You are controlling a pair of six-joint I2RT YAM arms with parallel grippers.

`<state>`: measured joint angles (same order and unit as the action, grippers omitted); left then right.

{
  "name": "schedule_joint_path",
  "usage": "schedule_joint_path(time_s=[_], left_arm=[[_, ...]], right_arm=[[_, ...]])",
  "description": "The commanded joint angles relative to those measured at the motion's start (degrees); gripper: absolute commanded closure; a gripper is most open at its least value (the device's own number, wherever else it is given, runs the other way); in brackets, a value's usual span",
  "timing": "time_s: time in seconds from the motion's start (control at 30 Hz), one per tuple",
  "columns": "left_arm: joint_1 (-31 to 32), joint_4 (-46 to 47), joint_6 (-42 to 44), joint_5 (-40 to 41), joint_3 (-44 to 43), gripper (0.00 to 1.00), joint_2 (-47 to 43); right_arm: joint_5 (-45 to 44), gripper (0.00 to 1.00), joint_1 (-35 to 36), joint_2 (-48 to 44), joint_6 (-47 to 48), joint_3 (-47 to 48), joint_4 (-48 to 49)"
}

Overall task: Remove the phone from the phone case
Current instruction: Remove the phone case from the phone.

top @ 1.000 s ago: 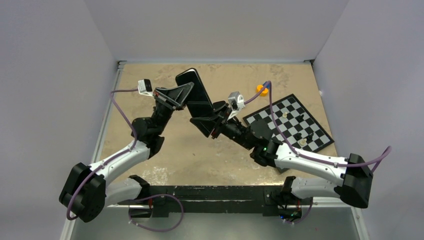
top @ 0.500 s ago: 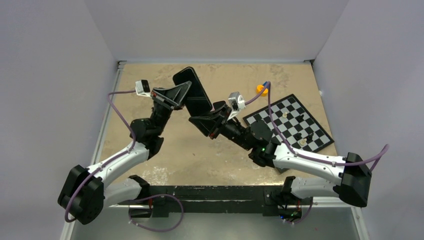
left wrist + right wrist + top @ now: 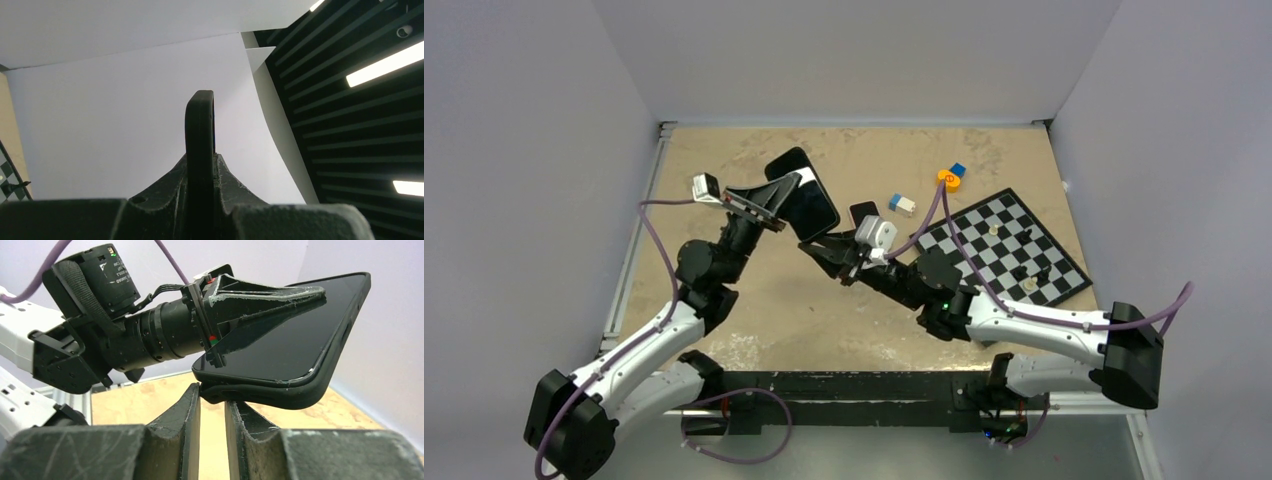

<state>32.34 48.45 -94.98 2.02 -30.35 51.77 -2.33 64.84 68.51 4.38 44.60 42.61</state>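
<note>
From above, over the table (image 3: 824,315), my left hand (image 3: 796,187) is clamped on the phone (image 3: 809,208) and carries it in the air, lower and further left than a second ago, with that arm drawn back toward its base. My right hand (image 3: 819,252) gripped the phone's near end a second ago. Now it sits just below and beside that end, its fingertips at the case's corner. The chessboard (image 3: 1004,245) on the right lies well apart from all this.

On the left wrist camera, I see the phone edge-on, standing straight up out of the pinch between my two fingers, tip toward the back wall. The grip looks square and firm.

On the right wrist camera, my fingers are drawn in to a narrow slit with the lip of the case at their tips, and bare table shows through the gap. The near corner of the phone case (image 3: 280,396) hangs right over the fingertips, touching or nearly so. The phone sits in the case, though at that corner the rim looks to bulge away from the glass.

So I judge the peel begun, not finished. I have lost my hold on the case and need to pinch that loosened lip again before pulling.
</note>
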Motion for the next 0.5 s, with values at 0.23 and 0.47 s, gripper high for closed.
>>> schedule_joint_path(time_s=[0.23, 0.47], left_arm=[[1.3, 13.4, 5.0, -12.8, -2.0, 1.00, 0.3], [-0.5, 11.5, 12.3, -17.8, -2.5, 1.00, 1.3]], right_arm=[[1.5, 0.78, -4.3, -3.7, -10.9, -0.3, -23.1], [17.0, 0.21, -5.8, -15.8, -23.3, -0.5, -36.9]])
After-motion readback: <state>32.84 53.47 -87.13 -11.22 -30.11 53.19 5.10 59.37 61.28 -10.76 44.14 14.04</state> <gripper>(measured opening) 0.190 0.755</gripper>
